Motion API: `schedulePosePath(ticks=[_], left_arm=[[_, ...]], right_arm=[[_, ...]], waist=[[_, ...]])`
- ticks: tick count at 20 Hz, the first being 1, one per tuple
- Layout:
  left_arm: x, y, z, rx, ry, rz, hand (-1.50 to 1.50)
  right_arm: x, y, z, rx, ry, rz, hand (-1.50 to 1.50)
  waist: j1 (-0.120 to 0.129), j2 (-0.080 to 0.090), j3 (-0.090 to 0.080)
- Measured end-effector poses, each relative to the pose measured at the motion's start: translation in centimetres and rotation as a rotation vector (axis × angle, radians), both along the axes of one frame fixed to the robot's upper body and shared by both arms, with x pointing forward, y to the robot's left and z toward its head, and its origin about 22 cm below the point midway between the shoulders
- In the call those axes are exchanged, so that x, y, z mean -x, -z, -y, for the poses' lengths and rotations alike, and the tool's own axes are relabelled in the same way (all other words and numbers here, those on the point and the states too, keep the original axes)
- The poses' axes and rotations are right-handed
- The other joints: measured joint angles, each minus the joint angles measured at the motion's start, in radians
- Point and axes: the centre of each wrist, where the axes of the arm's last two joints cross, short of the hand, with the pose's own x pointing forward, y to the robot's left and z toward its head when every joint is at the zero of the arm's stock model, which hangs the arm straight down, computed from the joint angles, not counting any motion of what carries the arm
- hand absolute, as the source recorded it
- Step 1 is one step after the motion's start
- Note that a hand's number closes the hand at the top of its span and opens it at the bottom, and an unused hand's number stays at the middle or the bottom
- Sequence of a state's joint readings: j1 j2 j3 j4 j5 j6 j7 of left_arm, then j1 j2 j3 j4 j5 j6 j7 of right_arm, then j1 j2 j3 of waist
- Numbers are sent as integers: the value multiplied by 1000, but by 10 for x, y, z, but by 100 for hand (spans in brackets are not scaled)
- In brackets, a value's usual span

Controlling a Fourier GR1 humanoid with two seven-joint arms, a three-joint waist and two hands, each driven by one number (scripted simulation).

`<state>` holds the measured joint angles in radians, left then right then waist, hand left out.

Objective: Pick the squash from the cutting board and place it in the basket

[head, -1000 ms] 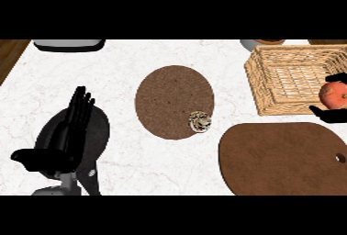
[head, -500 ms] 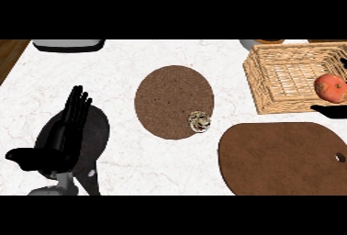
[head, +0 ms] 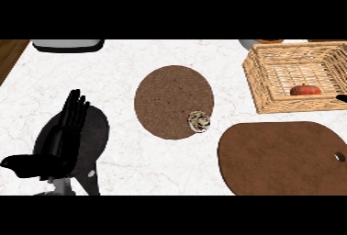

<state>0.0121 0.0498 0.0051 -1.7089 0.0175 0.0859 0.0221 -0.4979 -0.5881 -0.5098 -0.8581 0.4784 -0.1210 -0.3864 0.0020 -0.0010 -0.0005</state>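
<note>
The squash (head: 305, 90), small and red-orange, lies inside the woven basket (head: 261, 94) at the upper right, near its front wall. The brown cutting board (head: 284, 158) at the lower right has nothing on it. Only a black tip of my right hand (head: 343, 97) shows at the right edge, just outside the basket's front right corner and apart from the squash. My left hand (head: 64, 137) rests open at the lower left with its fingers pointing up, far from the basket.
A round brown plate (head: 169, 92) lies mid-counter with a small speckled object (head: 198, 121) on its lower right rim. A grey item (head: 68, 44) sits at the top left and a bowl edge (head: 261, 42) behind the basket. Wooden floor (head: 10, 55) shows beyond the counter's left edge.
The squash left my right hand and came down from the basket's right rim to its floor. My right hand drew back to the right, almost out of view. The left hand shifted a little to the left.
</note>
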Motion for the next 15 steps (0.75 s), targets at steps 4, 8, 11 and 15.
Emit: schedulePosePath(ticks=[4, 8, 11, 15], left_arm=[[-2, 0, -2, 2, -1, -3, 0], [-8, -2, 2, 1, -3, -6, 0], [-9, 0, 3, 4, -3, -6, 0], [-5, -1, 0, 5, 5, 3, 0]], right_arm=[[13, -16, 20, -37, 80, 39, -150], [32, -32, 48, -132, 113, 85, -150], [54, -43, 75, -167, 106, 108, -150], [75, -51, 101, -216, 53, 125, -150]], waist=[[-1, 0, 0], [-6, 0, 0], [-5, 1, 1], [-1, 1, 1]])
